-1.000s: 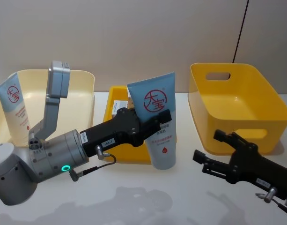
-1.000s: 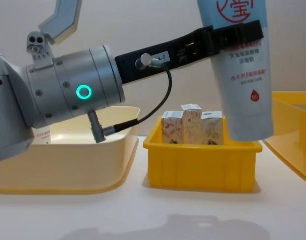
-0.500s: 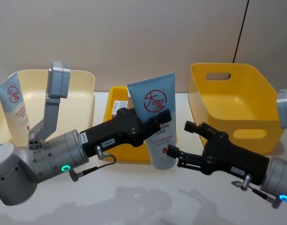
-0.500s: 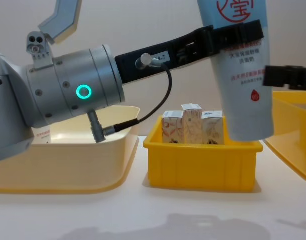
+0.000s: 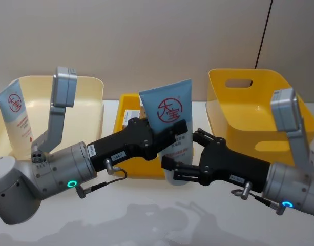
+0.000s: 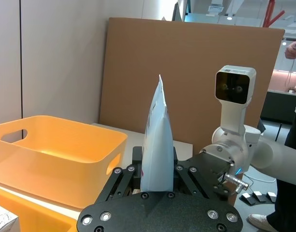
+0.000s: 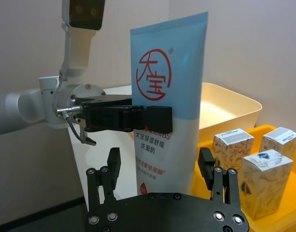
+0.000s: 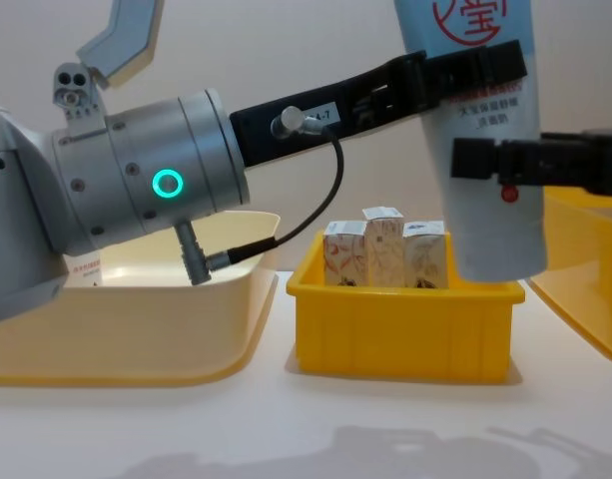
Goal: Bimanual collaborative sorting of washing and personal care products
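Currently | left hand [image 5: 172, 130] clamps tube [image 5: 167, 105] | right hand [image 5: 183, 149] apart astride it, contact unclear

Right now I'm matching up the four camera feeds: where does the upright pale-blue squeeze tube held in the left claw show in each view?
Head view: the pale-blue squeeze tube stands upright at centre, clamped in the left claw.
Chest view: upper right, cut by the top edge.
Left wrist view: mid-picture, seen edge-on.
Right wrist view: mid-picture, red logo facing.
Shared landmark: the small yellow plastic bin of white cartons behind it.
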Robot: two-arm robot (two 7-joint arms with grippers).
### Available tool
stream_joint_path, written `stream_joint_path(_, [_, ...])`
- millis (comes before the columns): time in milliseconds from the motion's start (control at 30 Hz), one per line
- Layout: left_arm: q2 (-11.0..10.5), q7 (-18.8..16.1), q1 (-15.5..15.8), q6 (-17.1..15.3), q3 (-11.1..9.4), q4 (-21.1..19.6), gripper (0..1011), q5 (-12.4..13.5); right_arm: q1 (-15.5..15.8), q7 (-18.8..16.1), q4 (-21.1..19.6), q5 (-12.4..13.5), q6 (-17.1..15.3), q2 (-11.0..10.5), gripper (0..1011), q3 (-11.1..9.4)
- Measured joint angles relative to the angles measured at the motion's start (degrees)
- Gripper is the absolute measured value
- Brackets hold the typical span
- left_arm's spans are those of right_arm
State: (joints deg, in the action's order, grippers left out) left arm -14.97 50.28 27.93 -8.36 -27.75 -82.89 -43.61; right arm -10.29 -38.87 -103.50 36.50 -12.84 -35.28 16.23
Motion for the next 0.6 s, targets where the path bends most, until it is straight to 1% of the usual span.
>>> stream_joint_path(100, [0.00,0.00,0.00,0.00,0.00,0.00,282,0.00,-1.12,-0.27,0.69,-0.50,-0.09,0.19,1001,1.25])
stream_joint_path(267, [0.00,0.00,0.00,0.00,0.00,0.00,282,0.00,-2.26,-0.50,1.44,-1.06,-0.18,0.39,999,2.53])
stream_joint_path(467, [0.00,0.00,0.00,0.00,0.00,0.00,282,0.00,-3.31,-0.70,2.13,-1.58,-0.28,0.56,873,3.67])
stream_joint_path(600, [0.00,0.01,0.00,0.00,0.01,0.00,282,0.00,-3.78,-0.77,2.47,-1.82,-0.32,0.64,753,4.20])
